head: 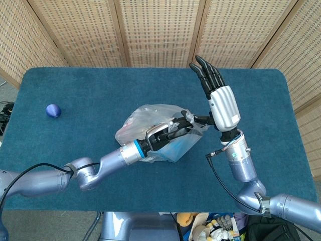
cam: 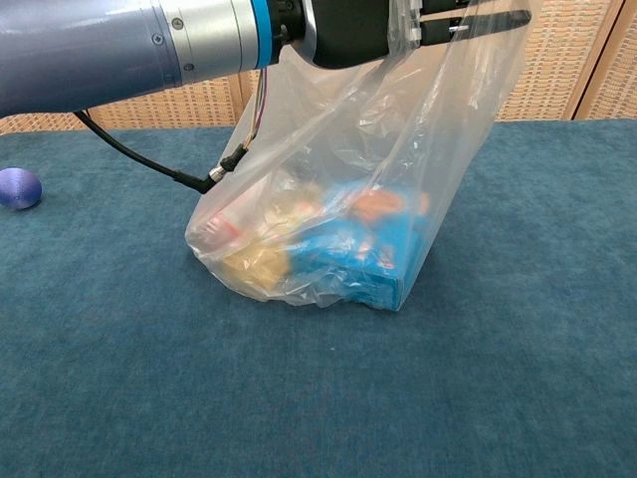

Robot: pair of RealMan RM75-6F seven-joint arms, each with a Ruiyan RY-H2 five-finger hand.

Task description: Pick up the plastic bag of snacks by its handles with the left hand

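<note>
While the black fingers (cam: 468, 20) of the left hand (head: 168, 131) hook through the handles at the mouth of the clear plastic bag of snacks (cam: 338, 214), the film pulls taut beneath them, and the bag's bottom looks to rest on the dark blue cloth-covered table (head: 90, 90), near its middle. That's the lift step, I'd say: grip made, load not clearly airborne. Next move calls for a straight rise, fingers kept curled so the thin handles don't slip off. Inside the bag: one light blue snack box (cam: 360, 261), one yellowish packet (cam: 257, 264), one pink-orange pack (cam: 221, 221) — three that I can make out. Out to the right, the right hand (head: 220, 103) stands upright just beside the bag, fingers straight and together, its thumb hooked in the bag's handle. Far left, one small blue ball (head: 53, 110) sits well apart. Two hands, one bag, one ball
</note>
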